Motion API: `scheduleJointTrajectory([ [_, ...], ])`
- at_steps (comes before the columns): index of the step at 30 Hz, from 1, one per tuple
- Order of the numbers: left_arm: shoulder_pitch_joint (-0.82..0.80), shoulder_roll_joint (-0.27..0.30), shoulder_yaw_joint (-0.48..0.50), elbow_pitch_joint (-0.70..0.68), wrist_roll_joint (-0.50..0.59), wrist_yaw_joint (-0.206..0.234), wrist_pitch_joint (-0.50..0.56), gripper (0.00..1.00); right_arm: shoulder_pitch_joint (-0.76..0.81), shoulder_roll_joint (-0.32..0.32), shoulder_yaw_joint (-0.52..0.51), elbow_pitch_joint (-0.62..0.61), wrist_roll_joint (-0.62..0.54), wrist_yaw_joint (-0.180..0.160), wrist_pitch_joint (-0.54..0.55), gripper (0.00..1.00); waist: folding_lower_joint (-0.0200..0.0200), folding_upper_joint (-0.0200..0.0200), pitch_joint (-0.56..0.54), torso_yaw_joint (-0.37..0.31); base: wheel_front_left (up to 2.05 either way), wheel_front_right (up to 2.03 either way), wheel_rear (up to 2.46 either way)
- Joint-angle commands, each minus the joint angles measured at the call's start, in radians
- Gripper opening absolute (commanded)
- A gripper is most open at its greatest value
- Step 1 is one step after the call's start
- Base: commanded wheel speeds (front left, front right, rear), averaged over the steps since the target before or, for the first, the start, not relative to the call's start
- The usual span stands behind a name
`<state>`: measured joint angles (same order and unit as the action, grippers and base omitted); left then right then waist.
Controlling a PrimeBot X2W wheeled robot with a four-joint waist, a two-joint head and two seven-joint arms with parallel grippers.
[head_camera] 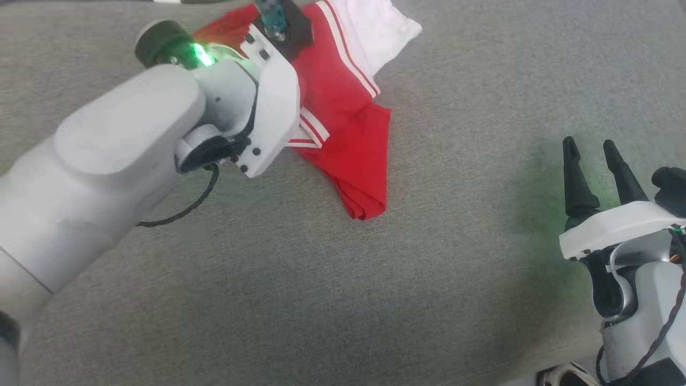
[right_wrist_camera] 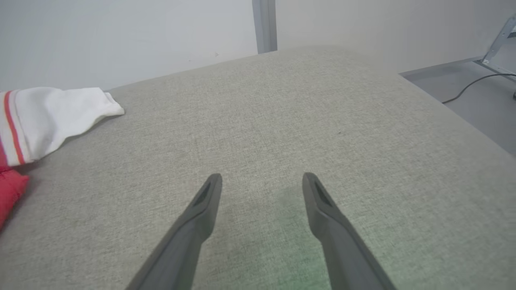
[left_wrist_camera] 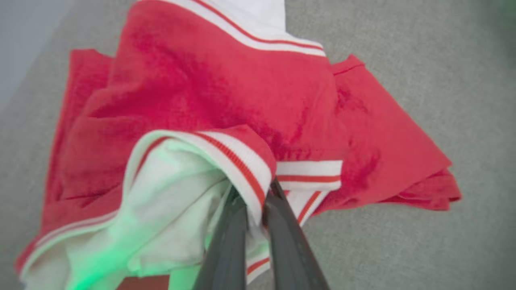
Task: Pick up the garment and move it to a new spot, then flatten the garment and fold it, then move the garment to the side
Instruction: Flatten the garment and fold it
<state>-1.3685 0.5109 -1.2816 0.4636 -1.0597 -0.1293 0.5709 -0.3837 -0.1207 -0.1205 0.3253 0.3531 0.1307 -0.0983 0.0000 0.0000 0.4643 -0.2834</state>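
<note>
The garment (head_camera: 348,118), a red jersey with white sleeves and red-and-white stripe trim, lies crumpled at the top middle of the grey cushion. My left arm reaches over it, its wrist hiding the fingers in the head view. In the left wrist view my left gripper (left_wrist_camera: 254,192) is shut on the striped edge of the garment (left_wrist_camera: 225,100), beside a white sleeve. My right gripper (head_camera: 594,155) stands open at the lower right, well clear of the cloth, nothing between its fingers. The right wrist view shows the right gripper (right_wrist_camera: 262,182) over bare fabric, with the garment's white sleeve (right_wrist_camera: 52,112) at far left.
The grey upholstered surface (head_camera: 455,279) spreads wide around the garment. In the right wrist view its far edge (right_wrist_camera: 282,52) meets a pale wall, and the floor with a cable (right_wrist_camera: 467,86) and a metal frame lies off its right side.
</note>
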Motion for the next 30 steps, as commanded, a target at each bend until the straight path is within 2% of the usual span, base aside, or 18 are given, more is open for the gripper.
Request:
scheduleJointTrajectory([
  [1,0.011,0.004,0.002,0.007,0.002,-0.002,0.007,0.04,0.000,0.005,-0.002,0.002,0.000,0.000,-0.008,1.00,0.0000,0.0000,0.007,-0.009,0.00,0.00,0.00],
  [2,0.016,0.004,0.001,0.011,0.005,-0.002,0.004,0.28,0.003,0.006,-0.005,0.006,-0.001,0.000,-0.010,1.00,0.0000,0.0000,0.006,-0.008,0.00,0.00,0.00],
  [3,0.018,0.008,0.001,0.016,0.008,-0.002,-0.001,0.60,0.007,0.008,-0.008,0.009,0.000,0.000,-0.012,1.00,0.0000,0.0000,0.003,-0.005,0.00,0.00,0.00],
  [4,0.018,0.015,0.001,0.017,0.008,-0.002,-0.006,1.00,0.010,0.009,-0.010,0.012,0.000,0.000,-0.013,1.00,0.0000,0.0000,-0.001,-0.001,0.00,0.00,0.00],
  [8,0.005,0.041,0.004,-0.014,-0.100,-0.002,-0.010,1.00,0.026,0.004,-0.025,0.020,-0.006,0.000,-0.011,1.00,0.0000,0.0000,-0.029,0.037,0.00,0.00,0.00],
  [15,-0.063,0.160,0.043,-0.127,-0.285,-0.002,0.090,1.00,0.027,-0.003,-0.019,0.006,-0.011,0.000,0.010,1.00,0.0000,0.0000,-0.057,0.081,0.00,0.00,0.00],
  [18,-0.087,0.198,0.063,-0.107,-0.302,0.000,0.104,1.00,0.026,-0.002,-0.018,-0.003,-0.010,0.000,0.015,1.00,0.0000,0.0000,-0.053,0.084,0.00,0.00,0.00],
  [23,-0.071,0.191,0.076,-0.019,-0.315,0.015,0.084,1.00,0.018,0.004,-0.010,-0.012,-0.003,0.000,0.014,1.00,0.0000,0.0000,-0.029,0.066,0.00,0.00,0.00],
  [30,-0.063,0.167,0.075,0.098,-0.311,0.007,0.056,1.00,0.011,0.013,-0.005,-0.013,-0.002,0.000,0.006,1.00,0.0000,0.0000,0.009,0.028,0.00,0.00,0.00],
])
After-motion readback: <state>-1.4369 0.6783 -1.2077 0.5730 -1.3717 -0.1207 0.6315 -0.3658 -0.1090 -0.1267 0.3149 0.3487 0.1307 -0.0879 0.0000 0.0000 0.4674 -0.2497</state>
